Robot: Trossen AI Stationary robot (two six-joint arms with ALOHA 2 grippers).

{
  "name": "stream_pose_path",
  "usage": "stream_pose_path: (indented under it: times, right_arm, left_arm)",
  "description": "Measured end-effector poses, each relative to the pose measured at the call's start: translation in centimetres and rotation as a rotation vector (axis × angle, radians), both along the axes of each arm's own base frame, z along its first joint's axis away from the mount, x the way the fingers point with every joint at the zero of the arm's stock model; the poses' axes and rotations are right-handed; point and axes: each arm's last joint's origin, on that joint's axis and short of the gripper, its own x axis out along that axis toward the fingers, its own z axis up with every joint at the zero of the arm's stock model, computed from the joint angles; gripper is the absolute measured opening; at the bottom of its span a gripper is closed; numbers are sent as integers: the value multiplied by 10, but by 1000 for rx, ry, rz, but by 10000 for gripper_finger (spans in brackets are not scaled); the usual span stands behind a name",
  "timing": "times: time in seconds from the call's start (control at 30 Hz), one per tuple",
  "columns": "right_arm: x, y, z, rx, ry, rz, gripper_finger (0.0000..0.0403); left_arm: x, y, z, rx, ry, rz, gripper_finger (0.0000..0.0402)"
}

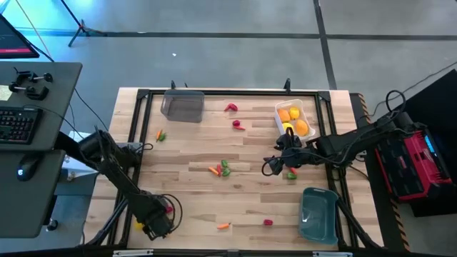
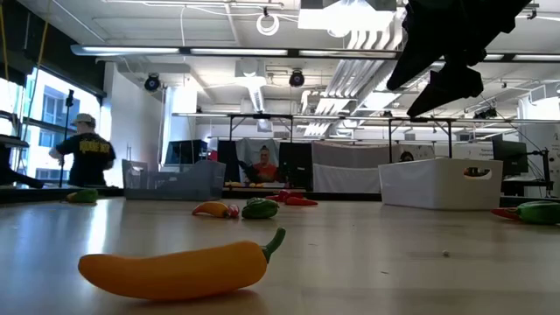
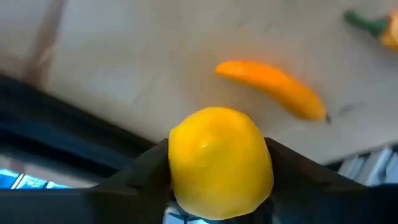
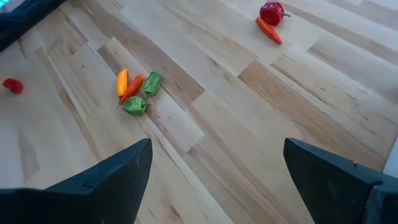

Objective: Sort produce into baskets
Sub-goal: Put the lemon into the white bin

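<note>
Three small rectangular plastic bins with rounded corners stand on the pale wooden bench (image 1: 200,178): a clear smoky grey bin (image 1: 182,106) at the far left, a white bin (image 1: 295,118) at the far right and a blue-grey bin (image 1: 318,213) at the near right. The white bin holds four smooth yellow-orange egg-shaped toy fruits (image 1: 293,120); the other two look empty.

The left pincer (image 1: 153,223) sits at the bench's near left corner, its dark fingers (image 3: 146,171) clamped on either side of a glossy round yellow toy fruit (image 3: 219,162). Just beyond it lies a long smooth orange toy pepper with a green stem (image 3: 272,88).

The right pincer (image 1: 277,163) hovers just in front of the white bin, its fingers (image 4: 118,171) wide apart and holding nothing. A cluster of one orange carrot, one yellow-orange piece and two green peppers (image 4: 135,92) lies on the planks well ahead of it.
</note>
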Motion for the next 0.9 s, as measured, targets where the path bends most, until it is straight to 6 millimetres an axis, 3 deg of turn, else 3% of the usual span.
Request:
stream_pose_path:
  times: [0.07,0.17,0.3,0.4,0.53,0.63,0.8,0.9]
  right_arm:
    - [-3,-1,3,-1,-6,3,353]
    - [-9,-3,9,-10,-24,5,353]
    - [-18,-6,20,-29,-80,-5,353]
    - [-25,-10,29,-51,-132,-40,353]
    - [-29,-17,41,-57,-232,-105,353]
    - [-26,-24,56,-40,-386,-167,353]
    - [-21,-37,89,-100,-678,-208,353]
    - [-23,-44,108,-152,-824,-223,353]
  left_arm:
    - [-3,6,17,-1,-17,2,153]
    - [-6,20,53,6,-108,38,151]
    - [1,49,105,56,-440,192,151]
    - [16,80,128,151,-694,320,151]
    - [50,128,133,318,-845,289,151]
    - [88,169,131,403,-981,224,151]
    - [159,248,125,422,-1332,151,153]
    - [193,287,111,412,-1480,122,153]
